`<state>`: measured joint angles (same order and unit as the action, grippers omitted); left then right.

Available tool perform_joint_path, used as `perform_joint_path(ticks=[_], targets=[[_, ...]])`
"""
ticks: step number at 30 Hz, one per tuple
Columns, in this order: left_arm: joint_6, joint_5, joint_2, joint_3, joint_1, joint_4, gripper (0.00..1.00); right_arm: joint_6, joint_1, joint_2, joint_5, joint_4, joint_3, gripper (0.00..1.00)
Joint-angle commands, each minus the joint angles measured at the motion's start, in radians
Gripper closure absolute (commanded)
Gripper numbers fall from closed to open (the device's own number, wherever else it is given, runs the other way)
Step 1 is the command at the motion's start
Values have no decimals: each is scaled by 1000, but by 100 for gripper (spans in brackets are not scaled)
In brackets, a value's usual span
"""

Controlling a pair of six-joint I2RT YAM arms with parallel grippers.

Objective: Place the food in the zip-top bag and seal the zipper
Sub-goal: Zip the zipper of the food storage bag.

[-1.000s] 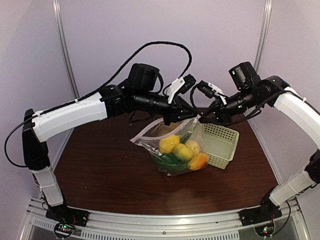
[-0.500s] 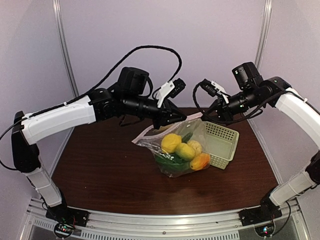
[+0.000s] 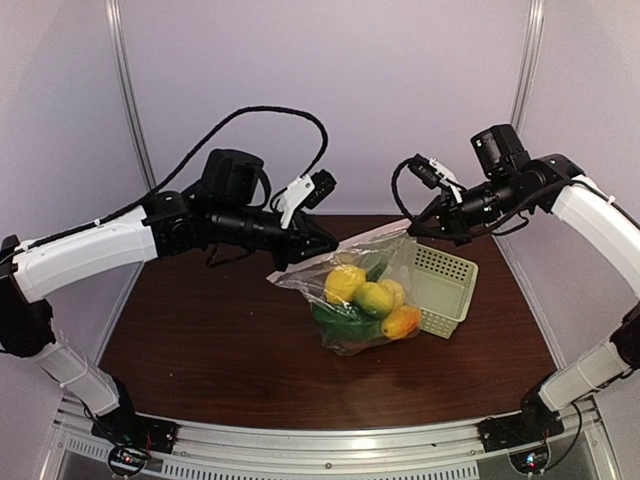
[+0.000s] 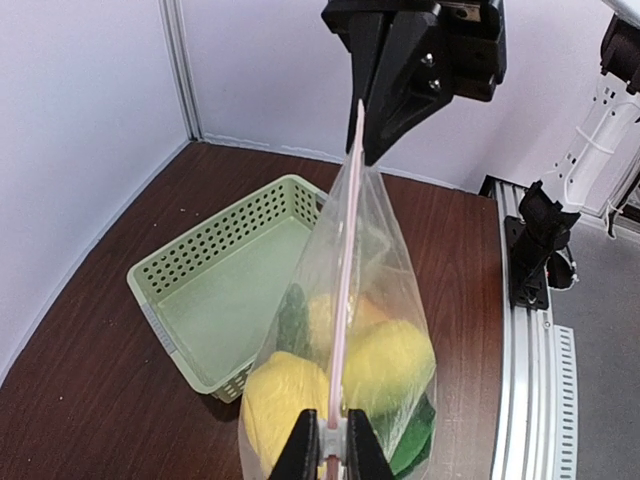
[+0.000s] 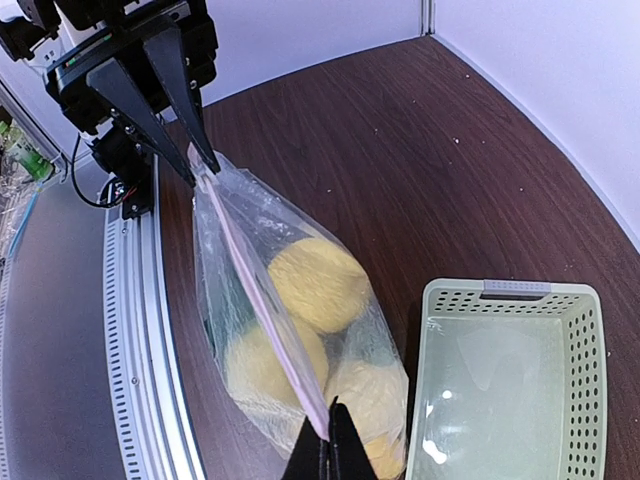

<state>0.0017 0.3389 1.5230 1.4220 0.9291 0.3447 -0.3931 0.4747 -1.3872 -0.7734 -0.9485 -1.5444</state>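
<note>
**Two robot grippers stretch a filled plastic bag's zipper taut above a brown desk**

Seen from above, two white-and-black robot arms reach in from either side and meet over the middle of a dark brown desk [image 3: 200, 350]. Between them hangs a clear, crinkly plastic bag [image 3: 352, 335] with toy food inside.

The left gripper [image 4: 330, 455] is pressed together on the zipper [image 4: 345, 300], a narrow pale pink strip along the bag's mouth. It pinches the strip about midway along. The right gripper [image 5: 328, 452] is pressed tight on the same strip at the right end. The strip runs between them as one straight, taut line. Whether it is sealed along its whole length cannot be told.

The bag sags below the strip, widening toward the bottom. Inside sit yellow lemons [image 3: 343, 284], bunched near the top of the pile. An orange piece [image 3: 398, 322] lies at the lower right and a dark green vegetable [image 3: 340, 322] lies underneath. All of the food in view is inside the bag. The bag's bottom is close to the desk. Whether it rests there or hangs just clear cannot be told.

A pale green mesh basket [image 3: 445, 285] stands on the desk just beside the bag, on its right. In the overhead view the bag's right side overlaps the basket's near corner.
</note>
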Motion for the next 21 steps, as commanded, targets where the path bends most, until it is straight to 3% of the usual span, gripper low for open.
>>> perform_joint_path(ticks=[1, 21], targets=[[4, -67, -69, -68, -33, 84, 100, 1, -50, 24, 34, 25, 1, 100], [1, -158, -223, -249, -73, 76, 100, 3, -101, 8, 40, 36, 9, 100]])
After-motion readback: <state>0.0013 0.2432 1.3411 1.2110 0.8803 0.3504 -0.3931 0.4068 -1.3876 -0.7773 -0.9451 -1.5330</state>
